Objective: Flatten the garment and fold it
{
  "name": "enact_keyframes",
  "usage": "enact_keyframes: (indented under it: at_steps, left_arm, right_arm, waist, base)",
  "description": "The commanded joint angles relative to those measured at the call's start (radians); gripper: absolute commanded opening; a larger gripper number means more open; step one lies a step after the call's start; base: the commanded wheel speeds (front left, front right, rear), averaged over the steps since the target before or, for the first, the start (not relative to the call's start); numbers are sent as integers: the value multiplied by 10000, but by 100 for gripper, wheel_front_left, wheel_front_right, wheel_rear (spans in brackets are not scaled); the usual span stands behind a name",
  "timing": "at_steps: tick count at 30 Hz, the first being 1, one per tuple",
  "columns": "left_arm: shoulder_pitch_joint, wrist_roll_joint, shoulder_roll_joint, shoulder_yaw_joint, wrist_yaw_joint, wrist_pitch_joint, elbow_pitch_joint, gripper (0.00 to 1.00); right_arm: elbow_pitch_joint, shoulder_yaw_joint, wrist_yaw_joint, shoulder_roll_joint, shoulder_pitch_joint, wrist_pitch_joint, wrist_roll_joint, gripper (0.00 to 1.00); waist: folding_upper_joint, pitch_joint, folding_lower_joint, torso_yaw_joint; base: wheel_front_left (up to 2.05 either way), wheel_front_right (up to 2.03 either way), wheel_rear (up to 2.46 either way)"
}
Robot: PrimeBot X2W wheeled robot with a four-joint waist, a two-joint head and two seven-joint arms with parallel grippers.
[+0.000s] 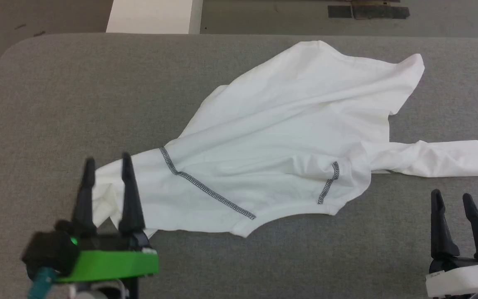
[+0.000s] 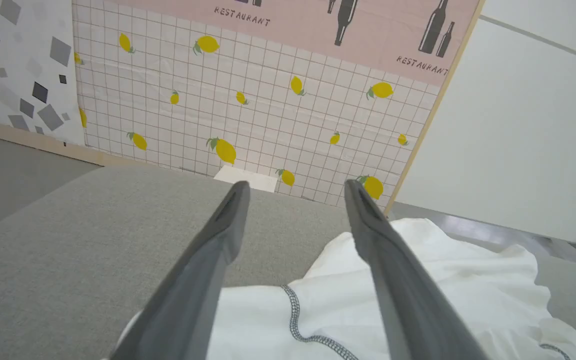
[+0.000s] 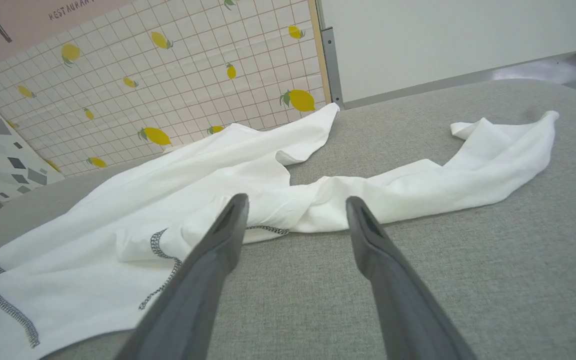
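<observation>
1. The garment lies crumpled on the grey table.
2. The left gripper, jaws wide, hovers over the garment's left end.
3. The right gripper, jaws wide, is just beside the garment's sleeve.
4. The left wrist view adds a lemon-patterned wall beyond the garment.

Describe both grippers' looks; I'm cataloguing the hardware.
Left gripper: two long tapered dark fingers, black base, bright green housing with a small green light, teal cable. Right gripper: matching dark fingers, white housing bearing a small label.
</observation>
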Motion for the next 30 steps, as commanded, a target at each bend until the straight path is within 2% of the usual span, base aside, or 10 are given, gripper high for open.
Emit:
enact_keyframes:
  at_steps: [1,3,7,11,15,18,20,24,27,30]
  left_arm:
    - [371,266,-79,-103,143,-98,296,100]
    - [727,755,-119,-379,224,-154,805,100]
    - [990,864,-281,-696,235,-192,1560,100]
    - [711,856,-377,-771,169,-200,1736,100]
    - [519,881,-439,-909,107,-202,1834,100]
    - [385,934,-470,-1084,45,-202,1861,100]
    - [288,973,-486,-1178,6,-203,1901,100]
    - [79,992,-505,-1339,-75,-203,1988,100]
    - [-94,924,-517,-1464,-101,-203,2027,100]
    - [-241,865,-523,-1638,-120,-204,2069,100]
  right_arm:
    - [60,26,-13,1,64,-63,54,100]
    - [133,31,-13,1,124,-87,69,100]
    - [210,-94,-13,1,249,-15,80,100]
    - [-221,-107,-13,1,-306,715,-19,100]
    - [-907,4,-13,-357,-1892,2403,-762,100]
    - [-764,39,-13,-1069,-3428,4036,-827,100]
    - [-222,219,-13,-1573,-4431,5277,-799,100]
    - [924,838,-13,-2379,-5894,6967,-780,100]
    - [1983,1359,-13,-2741,-6602,8401,-550,100]
    - [2610,1763,-13,-3101,-7129,9024,-507,100]
  waist:
    - [0,-59,0,-39]
    - [0,-119,0,-54]
    - [0,-199,0,110]
    - [0,-145,0,374]
    - [0,13,0,470]
    - [0,241,0,618]
    - [0,412,0,733]
    - [0,733,0,1003]
    - [0,965,0,1243]
    - [0,1206,0,1502]
  base:
    - [0,0,0]
    - [0,0,0]
    - [0,0,0]
    - [0,0,0]
    - [0,0,0]
    - [0,0,0]
    - [0,0,0]
    - [0,0,0]
    - [0,0,0]
    - [0,0,0]
